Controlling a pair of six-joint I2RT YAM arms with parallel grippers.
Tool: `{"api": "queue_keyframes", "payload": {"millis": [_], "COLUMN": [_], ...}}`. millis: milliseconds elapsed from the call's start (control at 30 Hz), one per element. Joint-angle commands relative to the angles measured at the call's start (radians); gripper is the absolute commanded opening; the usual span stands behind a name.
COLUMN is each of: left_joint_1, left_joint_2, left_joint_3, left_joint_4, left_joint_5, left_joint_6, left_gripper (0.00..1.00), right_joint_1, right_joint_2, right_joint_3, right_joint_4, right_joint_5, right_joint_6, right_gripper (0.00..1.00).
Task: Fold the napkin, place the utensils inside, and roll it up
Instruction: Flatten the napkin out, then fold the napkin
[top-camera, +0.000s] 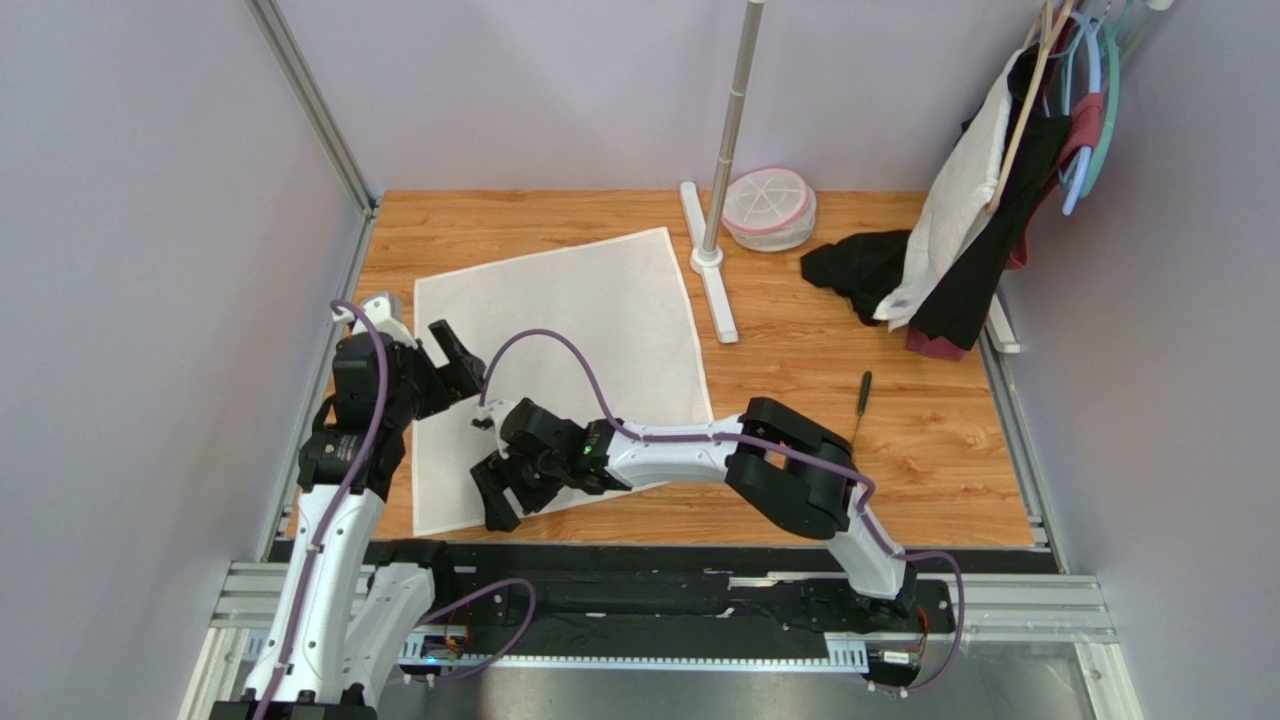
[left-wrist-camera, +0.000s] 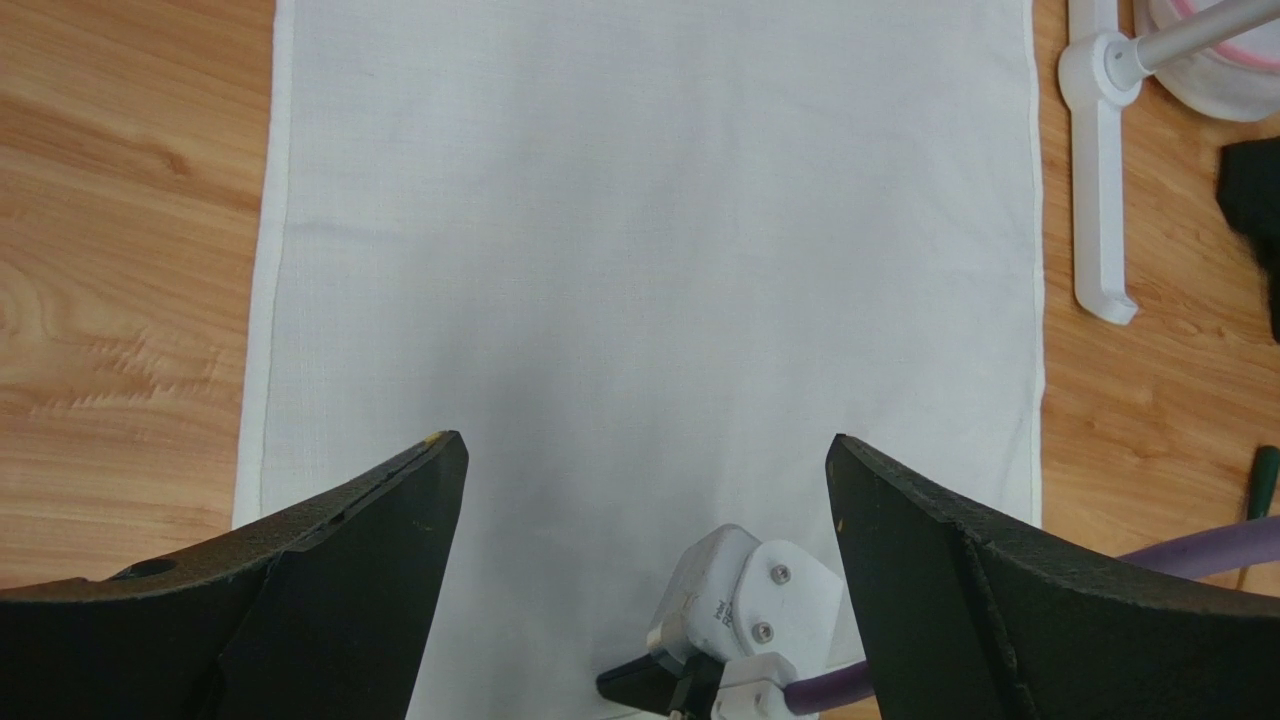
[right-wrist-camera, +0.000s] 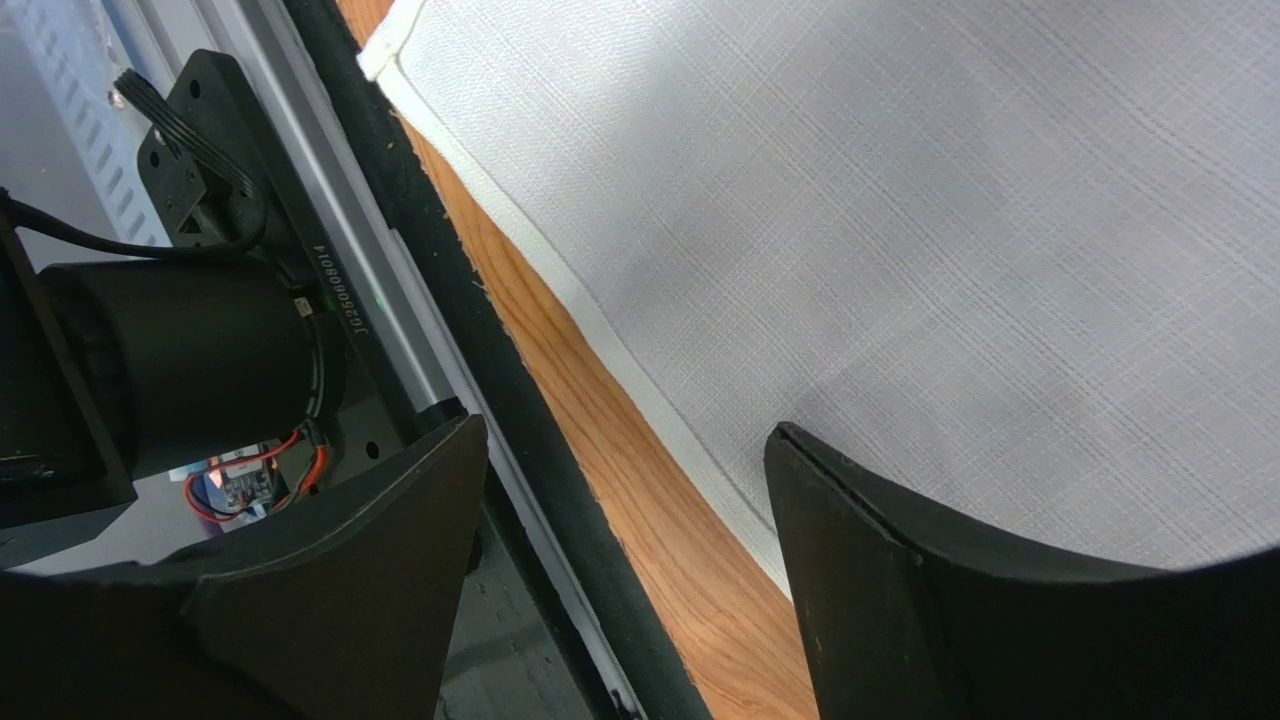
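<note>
Right jaws open astride napkin (top-camera: 586, 293) near edge.

The top camera looks down from above and behind the arms on the whole table (top-camera: 902, 450). The left wrist camera looks steeply down past the left gripper (left-wrist-camera: 643, 443), fairly high over the napkin (left-wrist-camera: 646, 225). The right wrist camera, past the right gripper (right-wrist-camera: 628, 432), sits close above the napkin's near edge and the table's black edge strip (right-wrist-camera: 446, 285). All three share the napkin.
</note>
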Motion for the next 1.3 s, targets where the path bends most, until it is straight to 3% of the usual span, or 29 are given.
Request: {"api": "queue_keyframes", "payload": {"millis": [0,100,233,333,367,433,467,567,667,767,1033,1267], "left_joint_1": [0.005,-0.001,-0.134,-0.398,-0.535,-0.666,-0.797,-0.958,-1.018,-1.047,-1.099,-1.105], "left_joint_2": [-0.04,-0.08,-0.062,0.01,0.081,0.18,0.302,0.572,0.764,0.881,1.096,1.171], "left_joint_3": [0.045,0.011,-0.016,-0.047,-0.05,-0.041,-0.029,0.122,0.219,0.276,0.39,0.453], "left_joint_4": [0.0,0.057,0.109,0.222,0.261,0.386,0.458,0.508,0.555,0.583,0.603,0.49], "left_joint_5": [0.005,0.059,0.007,-0.129,-0.156,-0.223,-0.24,-0.239,-0.215,-0.152,-0.073,-0.141], "left_joint_6": [0.067,0.082,0.056,0.031,0.019,0.028,0.047,0.09,0.102,0.094,0.082,0.048], "left_gripper": [0.99,0.93,0.86,0.86,0.86,0.83,0.82,0.79,0.7,0.55,0.45,0.44], "right_joint_1": [-0.024,-0.079,-0.221,-0.391,-0.44,-0.581,-0.625,-0.778,-0.893,-0.988,-1.127,-1.139], "right_joint_2": [-0.085,-0.253,-0.494,-0.669,-0.706,-0.818,-0.847,-0.953,-1.033,-1.081,-1.099,-1.098], "right_joint_3": [-0.007,-0.079,-0.269,-0.424,-0.497,-0.556,-0.608,-0.656,-0.706,-0.737,-0.765,-0.765], "right_joint_4": [-0.061,-0.096,-0.149,-0.211,-0.222,-0.246,-0.252,-0.285,-0.3,-0.314,-0.32,-0.311], "right_joint_5": [0.073,0.169,0.324,0.395,0.41,0.427,0.429,0.401,0.374,0.345,0.262,0.239], "right_joint_6": [-0.028,-0.045,-0.056,-0.039,-0.038,-0.041,-0.044,-0.036,-0.016,-0.019,-0.047,-0.048], "right_gripper": [0.76,0.76,0.76,0.76,0.76,0.76,0.76,0.76,0.76,0.76,0.77,0.77]}}
